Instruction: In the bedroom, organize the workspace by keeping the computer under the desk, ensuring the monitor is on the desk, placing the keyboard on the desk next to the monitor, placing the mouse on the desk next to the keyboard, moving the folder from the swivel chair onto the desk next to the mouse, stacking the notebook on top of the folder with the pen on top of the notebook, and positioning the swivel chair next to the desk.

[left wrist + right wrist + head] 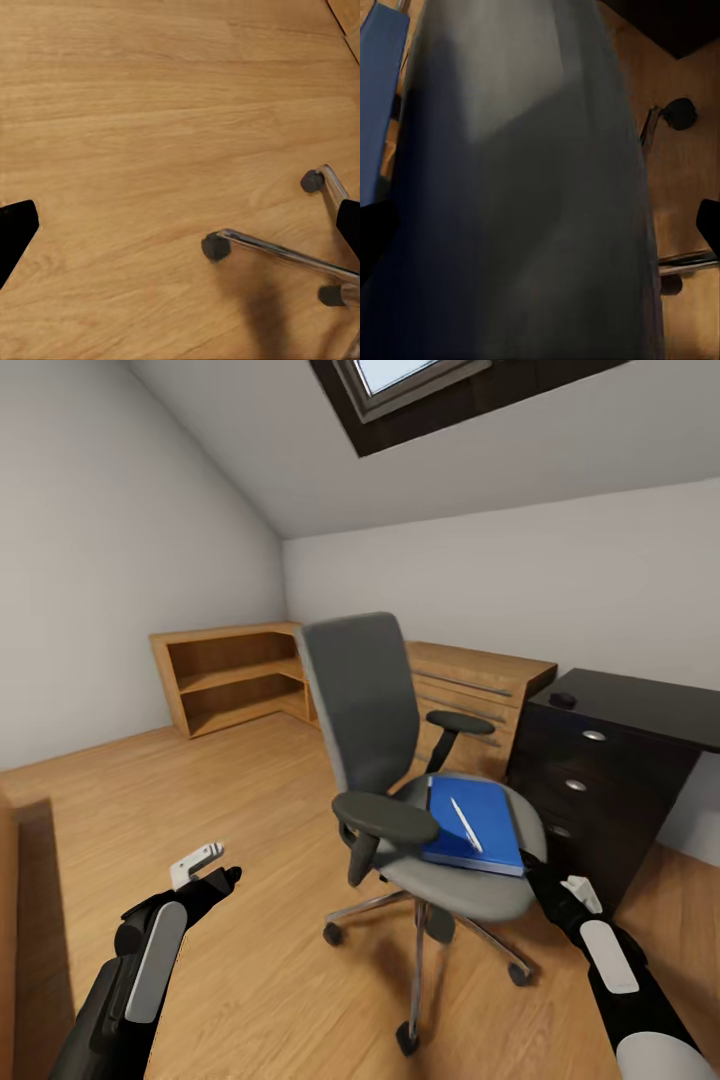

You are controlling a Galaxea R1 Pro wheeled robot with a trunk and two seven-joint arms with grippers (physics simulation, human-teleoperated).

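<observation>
The grey swivel chair (pixel 365 700) stands mid-room on the plank floor, just left of the black desk (pixel 640 710). The blue folder (pixel 490 840) lies on its seat, and the white pen (pixel 466 825) rests on top. A small black mouse (pixel 563 700) sits on the desk top. My right gripper (pixel 543 878) is open at the seat's right edge beside the folder; its wrist view shows the seat (pixel 525 187) up close and the folder (pixel 379 90). My left gripper (pixel 215 875) hangs open over the floor, left of the chair's chrome base (pixel 270 251). Notebook, computer, monitor and keyboard are out of view.
A light wood corner shelf unit (pixel 230 675) and a light wood drawer unit (pixel 480 690) line the back wall behind the chair. A skylight (pixel 400 380) sits in the sloped ceiling. A low wooden edge (pixel 30 920) runs along the left. Open floor lies left of the chair.
</observation>
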